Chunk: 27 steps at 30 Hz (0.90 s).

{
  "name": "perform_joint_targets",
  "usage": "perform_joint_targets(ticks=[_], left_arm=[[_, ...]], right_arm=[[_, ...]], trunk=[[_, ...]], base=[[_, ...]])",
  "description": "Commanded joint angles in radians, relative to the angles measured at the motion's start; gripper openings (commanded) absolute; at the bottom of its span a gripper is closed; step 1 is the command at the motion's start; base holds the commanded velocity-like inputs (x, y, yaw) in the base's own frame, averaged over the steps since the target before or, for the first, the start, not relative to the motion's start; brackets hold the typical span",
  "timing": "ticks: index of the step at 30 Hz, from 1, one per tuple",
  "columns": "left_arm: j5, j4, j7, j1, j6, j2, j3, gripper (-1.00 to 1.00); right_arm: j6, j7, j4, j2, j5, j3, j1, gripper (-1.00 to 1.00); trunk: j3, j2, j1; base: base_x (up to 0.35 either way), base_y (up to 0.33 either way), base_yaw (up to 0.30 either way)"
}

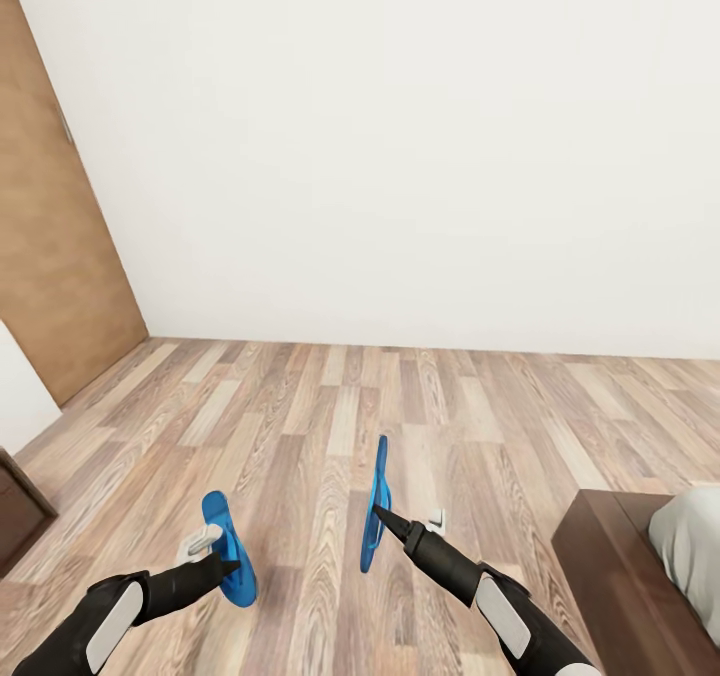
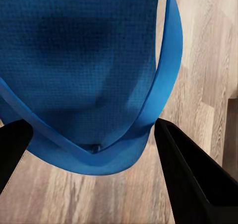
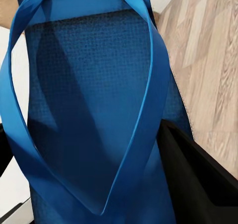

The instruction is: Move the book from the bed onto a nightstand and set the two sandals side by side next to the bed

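Sandals carried: left tool (image 1: pixel 228 559) gripped one sandal (image 1: pixel 228 546), right tool (image 1: pixel 382 514) the other (image 1: pixel 375 506) (both aloft); next, lowering beside bed (image 1: pixel 640 576).

Bed and door cropped at the picture's edges

Only a corner of the bed (image 1: pixel 640 576) shows at the head view's right edge; the wooden door (image 1: pixel 50 246) is cut at left, and both wrist views crop their sandals (image 2: pixel 84 70) (image 3: pixel 94 129).

Wood-plank floor (image 1: pixel 420 426) bears the bed (image 1: pixel 640 566) at right.
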Motion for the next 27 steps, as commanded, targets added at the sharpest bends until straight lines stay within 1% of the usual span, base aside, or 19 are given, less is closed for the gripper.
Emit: perform_joint_targets(ticks=[1,5,10,15,21,24,25,26,27], left_arm=[[0.008,0.000,0.002,0.000,0.006,0.001,-0.003,-1.00],[0.008,0.000,0.002,0.000,0.006,0.001,-0.003,-1.00],[0.008,0.000,0.002,0.000,0.006,0.001,-0.003,-1.00],[0.008,0.001,0.002,0.000,0.006,0.001,-0.003,-1.00],[0.007,0.032,0.001,0.000,0.002,0.000,-0.004,-1.00],[0.005,0.035,0.001,0.000,-0.002,-0.012,-0.005,-1.00],[0.004,0.036,0.001,0.000,-0.003,-0.015,-0.005,-1.00],[0.004,0.037,0.002,0.000,-0.003,-0.017,-0.005,-1.00],[0.003,0.038,0.002,0.000,-0.004,-0.019,-0.005,-1.00]], right_arm=[[0.010,-0.001,0.000,0.000,-0.011,0.003,0.000,-1.00],[0.010,-0.001,0.000,-0.001,-0.011,0.003,0.000,-1.00],[0.010,-0.001,0.000,-0.001,-0.011,0.003,0.000,-1.00],[0.010,-0.001,0.000,-0.001,-0.011,0.002,0.000,-1.00],[0.010,0.000,0.000,-0.001,-0.011,0.002,0.000,-1.00],[0.010,0.000,0.001,-0.002,-0.011,0.002,0.000,-1.00],[0.010,0.000,0.001,-0.004,-0.011,0.002,0.000,-1.00],[0.010,0.000,0.002,-0.011,-0.011,0.002,0.000,-1.00],[0.010,0.001,0.002,-0.026,-0.011,0.002,0.000,-1.00]], trunk=[[0.002,0.000,-0.001],[0.015,0.002,-0.003],[0.028,0.037,-0.022],[0.044,0.072,-0.041],[0.062,0.114,-0.064],[0.072,0.135,-0.076],[0.075,0.142,-0.080],[0.078,0.149,-0.083],[0.081,0.156,-0.087]], base=[[0.000,0.000,0.195],[0.000,0.000,0.195],[0.000,0.000,0.154],[0.000,0.000,0.026],[0.000,0.000,0.002],[0.000,0.000,0.000],[0.000,0.000,0.000],[0.000,0.000,0.000],[0.000,0.000,0.000]])
